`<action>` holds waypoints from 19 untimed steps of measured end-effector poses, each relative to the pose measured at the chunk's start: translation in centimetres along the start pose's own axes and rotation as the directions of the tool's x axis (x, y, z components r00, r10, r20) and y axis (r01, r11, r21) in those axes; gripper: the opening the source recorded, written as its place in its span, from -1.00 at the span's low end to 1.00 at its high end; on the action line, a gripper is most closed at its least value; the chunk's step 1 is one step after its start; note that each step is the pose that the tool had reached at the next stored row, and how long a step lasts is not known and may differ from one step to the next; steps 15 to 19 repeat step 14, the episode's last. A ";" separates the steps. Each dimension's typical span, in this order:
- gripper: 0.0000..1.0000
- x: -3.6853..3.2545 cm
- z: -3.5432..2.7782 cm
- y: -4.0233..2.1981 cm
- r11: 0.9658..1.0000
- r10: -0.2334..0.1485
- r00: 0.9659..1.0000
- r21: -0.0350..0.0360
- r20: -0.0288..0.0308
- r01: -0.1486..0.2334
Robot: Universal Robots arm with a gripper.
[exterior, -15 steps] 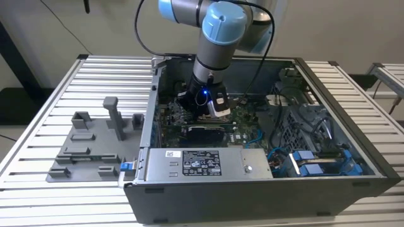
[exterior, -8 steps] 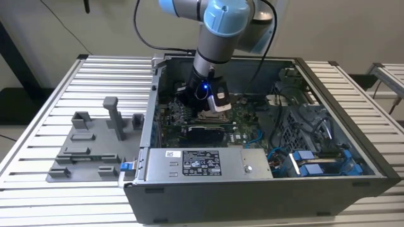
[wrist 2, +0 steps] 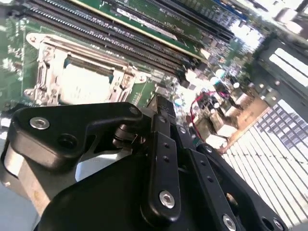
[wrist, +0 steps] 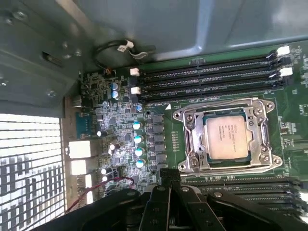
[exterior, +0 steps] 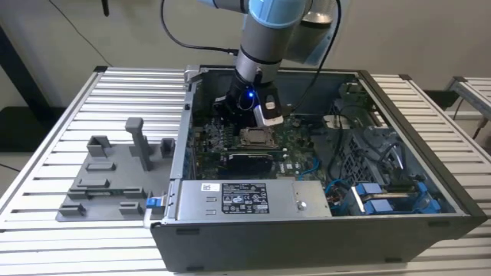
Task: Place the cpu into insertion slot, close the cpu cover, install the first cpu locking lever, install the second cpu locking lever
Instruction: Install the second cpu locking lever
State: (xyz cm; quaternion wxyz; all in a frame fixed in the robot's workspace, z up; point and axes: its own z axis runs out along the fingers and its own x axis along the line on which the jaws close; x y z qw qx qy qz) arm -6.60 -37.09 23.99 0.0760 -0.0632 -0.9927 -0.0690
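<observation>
Inside the case: the arm reaches down into an open computer case (exterior: 322, 230) that lies on a slatted table (exterior: 46, 172)
Gripper (exterior: 261, 115): hangs low over the motherboard (exterior: 230, 144), just beside the socket, holding nothing that can be seen
Fingers (wrist: 168, 177): the tips are drawn together over the board in the first wrist view, fully closed
Cpu (wrist: 226, 137): sits flat in its socket, its silver-tan top showing; it also shows in the second wrist view (wrist 2: 86, 84)
Cpu cover (wrist: 190, 139): the silvery frame lies down flat around the chip
Memory slots (wrist: 207, 79): long dark rows run along both sides of the socket
Grey fixture (exterior: 107, 172): stands on the table at the exterior view's left, outside the case
</observation>
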 end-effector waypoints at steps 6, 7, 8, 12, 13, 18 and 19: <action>-0.79 0.34 -2.06 0.26 1.000 0.000 1.000 -0.001 0.001 0.000; -0.79 0.34 -2.06 0.26 1.000 0.000 1.000 -0.001 0.001 0.000; -0.79 0.34 -2.06 0.26 1.000 0.000 1.000 -0.001 0.001 0.000; -0.79 0.34 -2.08 0.26 1.000 0.000 1.000 -0.001 0.000 0.000; -0.79 0.34 -2.08 0.26 1.000 0.000 1.000 -0.001 0.001 0.000; -0.79 0.34 -2.08 0.26 1.000 0.000 1.000 -0.001 0.000 0.000; -0.79 0.34 -2.08 0.26 1.000 0.000 1.000 -0.001 0.000 0.000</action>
